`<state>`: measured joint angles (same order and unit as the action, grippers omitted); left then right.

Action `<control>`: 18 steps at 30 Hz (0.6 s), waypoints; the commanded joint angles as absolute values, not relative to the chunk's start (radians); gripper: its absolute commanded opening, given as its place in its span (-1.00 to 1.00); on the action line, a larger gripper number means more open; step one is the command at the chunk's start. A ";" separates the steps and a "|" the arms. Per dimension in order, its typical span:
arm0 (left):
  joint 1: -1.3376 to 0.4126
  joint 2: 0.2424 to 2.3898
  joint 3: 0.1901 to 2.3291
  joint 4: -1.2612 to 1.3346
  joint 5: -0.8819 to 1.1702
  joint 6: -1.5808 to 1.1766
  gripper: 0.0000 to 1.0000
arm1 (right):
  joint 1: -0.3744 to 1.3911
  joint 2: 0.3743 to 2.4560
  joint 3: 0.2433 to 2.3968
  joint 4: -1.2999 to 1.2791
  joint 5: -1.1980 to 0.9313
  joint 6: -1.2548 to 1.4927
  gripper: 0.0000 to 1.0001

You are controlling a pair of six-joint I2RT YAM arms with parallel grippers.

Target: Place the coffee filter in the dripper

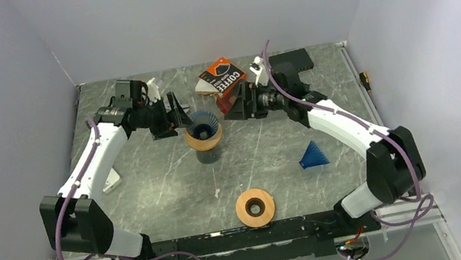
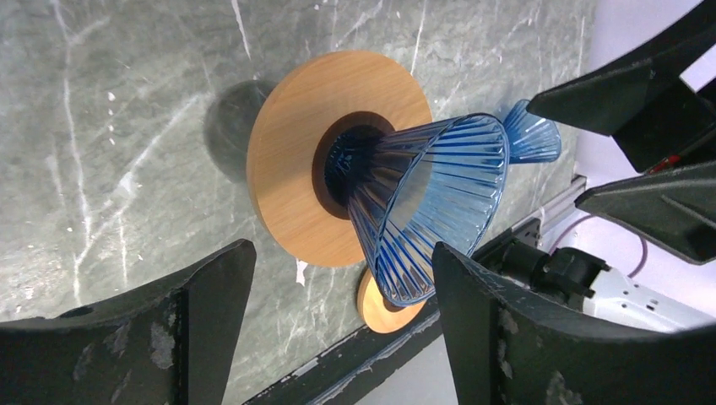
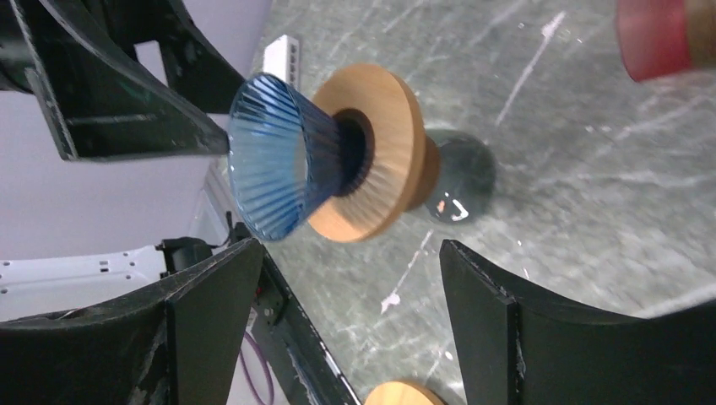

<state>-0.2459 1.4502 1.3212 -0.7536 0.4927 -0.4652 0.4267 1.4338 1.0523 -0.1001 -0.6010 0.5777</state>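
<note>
Fingers (image 2: 203, 329) wide, empty on left gripper (image 1: 181, 113) and right gripper (image 1: 230, 110); dripper (image 1: 203, 129) at centre shows no filter, placing outstanding

Centre of frame: dripper (image 1: 202, 127) seated in a ring (image 1: 204, 143) atop a stand on the table (image 1: 152, 185). Left gripper (image 1: 181, 112) just left of it, right gripper (image 1: 231, 106) just right. Filter box (image 1: 222, 77) behind, upper centre. Spare ring (image 1: 255, 208) in front, lower centre; spare cone (image 1: 314, 155) lying at right, well apart
</note>
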 commanded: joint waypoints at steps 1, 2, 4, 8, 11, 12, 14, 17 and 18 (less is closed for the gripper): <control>-0.228 1.419 1.307 -0.669 0.613 -0.469 0.60 | 0.455 1.520 1.164 -0.004 -0.663 0.633 0.58; -0.225 1.424 1.309 -0.669 0.615 -0.466 0.57 | 0.461 1.545 1.188 -0.005 -0.665 0.633 0.55; -0.218 1.431 1.310 -0.664 0.624 -0.463 0.52 | 0.470 1.593 1.231 -0.006 -0.671 0.638 0.46; -0.203 1.448 1.315 -0.667 0.620 -0.456 0.40 | 0.484 1.666 1.283 -0.005 -0.692 0.660 0.30; -0.194 1.457 1.307 -0.658 0.615 -0.456 0.33 | 0.491 1.700 1.313 -0.005 -0.693 0.661 0.23; -0.191 1.462 1.307 -0.655 0.619 -0.456 0.31 | 0.493 1.708 1.322 -0.012 -0.691 0.658 0.20; -0.187 1.470 1.307 -0.656 0.615 -0.454 0.30 | 0.495 1.719 1.333 -0.031 -0.682 0.653 0.15; -0.186 1.481 1.301 -0.651 0.619 -0.451 0.27 | 0.498 1.729 1.340 -0.046 -0.675 0.642 0.11; -0.186 1.484 1.300 -0.650 0.617 -0.451 0.26 | 0.499 1.731 1.338 -0.044 -0.675 0.644 0.10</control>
<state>-0.1898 1.4719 1.2976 -0.6914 0.5896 -0.4644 0.4923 1.7321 1.2896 -0.0605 -0.6670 0.6506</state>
